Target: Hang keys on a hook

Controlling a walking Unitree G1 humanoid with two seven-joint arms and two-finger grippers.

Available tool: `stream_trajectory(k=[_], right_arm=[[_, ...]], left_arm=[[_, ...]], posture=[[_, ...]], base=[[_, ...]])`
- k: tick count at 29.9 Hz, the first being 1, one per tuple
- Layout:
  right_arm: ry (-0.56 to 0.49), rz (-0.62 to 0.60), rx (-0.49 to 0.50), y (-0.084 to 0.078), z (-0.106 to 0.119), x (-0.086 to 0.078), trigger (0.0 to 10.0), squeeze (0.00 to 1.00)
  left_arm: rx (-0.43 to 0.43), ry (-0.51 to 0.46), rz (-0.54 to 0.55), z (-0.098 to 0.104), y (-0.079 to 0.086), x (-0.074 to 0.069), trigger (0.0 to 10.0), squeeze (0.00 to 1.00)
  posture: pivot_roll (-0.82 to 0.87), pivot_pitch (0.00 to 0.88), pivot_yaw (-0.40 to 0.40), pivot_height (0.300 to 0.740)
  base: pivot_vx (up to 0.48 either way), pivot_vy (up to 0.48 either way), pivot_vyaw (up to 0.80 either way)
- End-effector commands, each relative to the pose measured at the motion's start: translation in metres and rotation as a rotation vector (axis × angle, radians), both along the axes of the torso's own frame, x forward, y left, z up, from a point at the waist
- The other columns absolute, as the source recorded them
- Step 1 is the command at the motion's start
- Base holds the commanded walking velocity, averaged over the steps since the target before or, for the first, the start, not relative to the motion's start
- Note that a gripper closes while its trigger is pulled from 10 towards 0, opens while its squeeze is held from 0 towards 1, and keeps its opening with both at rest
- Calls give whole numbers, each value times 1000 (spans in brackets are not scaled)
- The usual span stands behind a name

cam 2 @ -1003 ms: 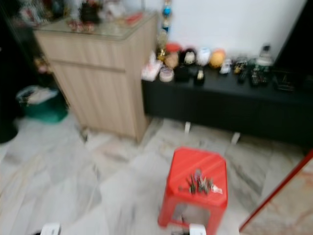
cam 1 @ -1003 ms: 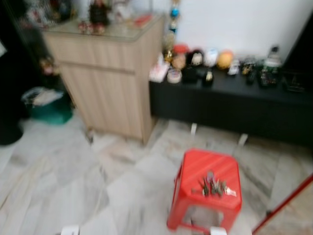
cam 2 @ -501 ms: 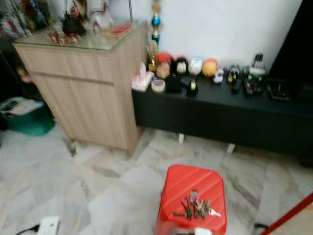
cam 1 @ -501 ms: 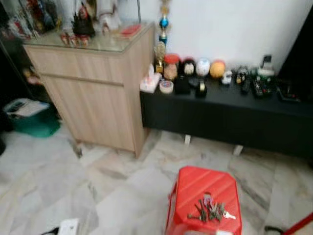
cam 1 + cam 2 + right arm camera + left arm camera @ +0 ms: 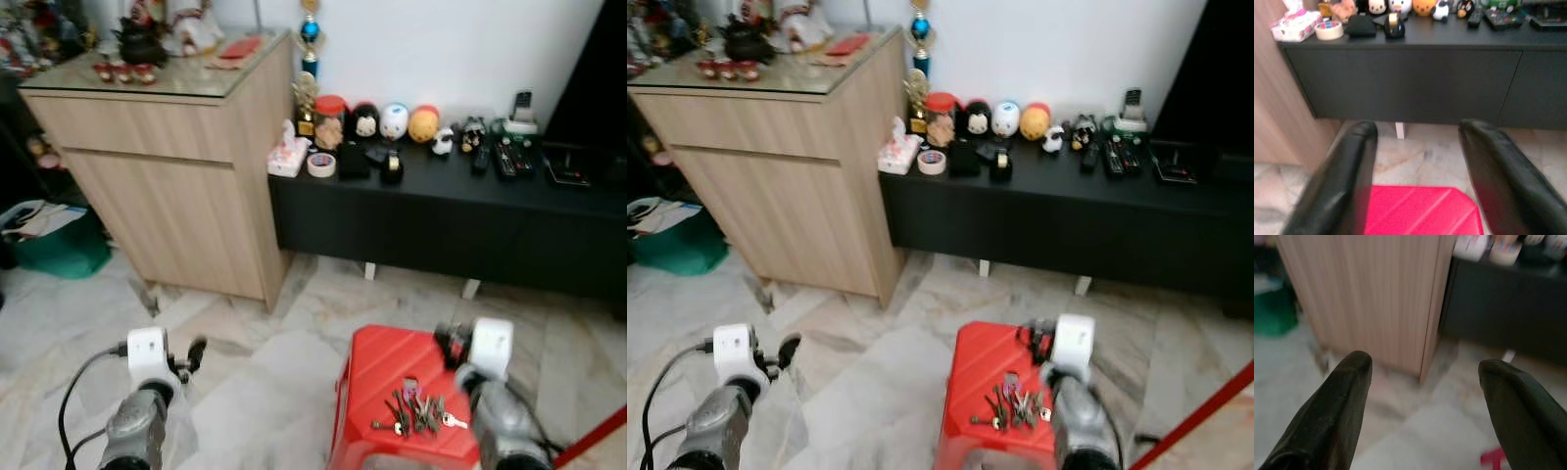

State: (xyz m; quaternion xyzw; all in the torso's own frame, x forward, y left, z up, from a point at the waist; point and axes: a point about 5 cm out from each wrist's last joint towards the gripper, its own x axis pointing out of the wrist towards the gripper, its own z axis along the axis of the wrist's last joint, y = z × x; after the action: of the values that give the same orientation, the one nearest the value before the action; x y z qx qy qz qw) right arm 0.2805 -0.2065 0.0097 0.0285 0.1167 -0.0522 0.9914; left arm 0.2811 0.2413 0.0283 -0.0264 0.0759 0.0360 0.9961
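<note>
Both sets of jaws stand open and hold nothing: the right gripper [image 5: 1415,171] has its two black fingers spread wide above the far edge of the red plastic stool [image 5: 377,367], and the left gripper [image 5: 1422,406] is likewise parted, looking out over bare marble floor [image 5: 88,313] toward the corner of the wooden cabinet [image 5: 186,206]. The bunch of keys [image 5: 416,413] lies loose on the stool's flat top, toward its near right side, fanned out with one pale key pointing away from the rest; it sits just beside the right arm, a little below and inboard of the wrist, so the right gripper is the natural one to take it, and its open jaws are probably readied for that. The stool serves as a low bench, placed where a bending robot can reach the keys from above. No hook can be made out from here, so the hanging step looks well off and the pick-up comes first. Beyond the stool runs a long black TV console [image 5: 441,211] against the white wall, carrying a tape roll [image 5: 319,164], a tissue packet [image 5: 287,157], round toy figures [image 5: 394,121] and remote controls [image 5: 509,159]. To the left of it the cabinet bears a glass top with ornaments, and a green bin [image 5: 54,245] stands at its far side.
</note>
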Motion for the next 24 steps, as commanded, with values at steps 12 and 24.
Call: stream_trajectory(k=[12,24], right_arm=[[-65,109,-67,-6,-3,-26,10000,0],[14,100,-72,5,-11,-24,10000,0]], left_arm=[[0,-95,-36,-6,-22,-30,10000,0],[21,-81,-33,-2,-18,-25,10000,0]], posture=[[10,0,-37,727],[7,0,-30,727]], base=[[0,0,0],[0,0,0]])
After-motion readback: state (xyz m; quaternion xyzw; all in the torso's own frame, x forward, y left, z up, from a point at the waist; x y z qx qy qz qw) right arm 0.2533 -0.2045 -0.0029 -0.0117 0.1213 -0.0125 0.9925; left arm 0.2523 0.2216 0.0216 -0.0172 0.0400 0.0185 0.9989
